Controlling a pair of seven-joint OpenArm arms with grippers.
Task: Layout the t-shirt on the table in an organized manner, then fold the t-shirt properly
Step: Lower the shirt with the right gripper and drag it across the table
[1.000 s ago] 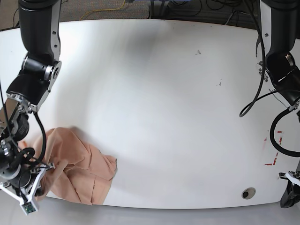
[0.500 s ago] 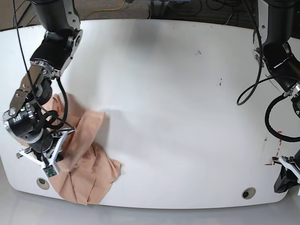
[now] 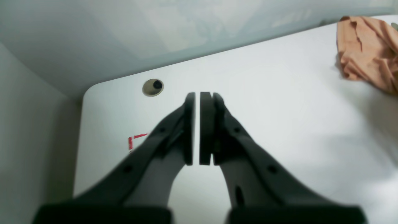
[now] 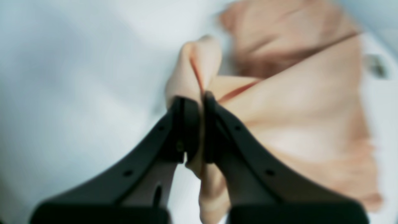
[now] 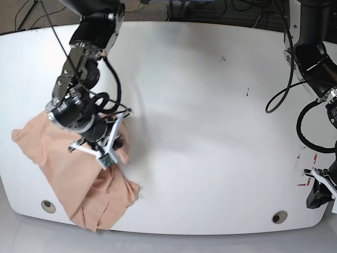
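My right gripper [image 4: 195, 105] is clamped on a pinched fold of the peach t-shirt [image 5: 79, 179], lifting it; the blurred wrist view shows no print. The rest of the shirt trails crumpled over the table's [image 5: 200, 132] near corner, by a grommet hole [image 5: 48, 205]. My left gripper [image 3: 199, 99], fingers pressed together and empty, hangs by the red marks [image 5: 310, 171] at the other end.

T-shirt [image 5: 79, 174] peach-pink, plain, darker seam lines. Table [image 5: 200, 132] glossy white w/ dark specks, red marks [image 5: 308, 168] nr edge. Both arms' jaws black.
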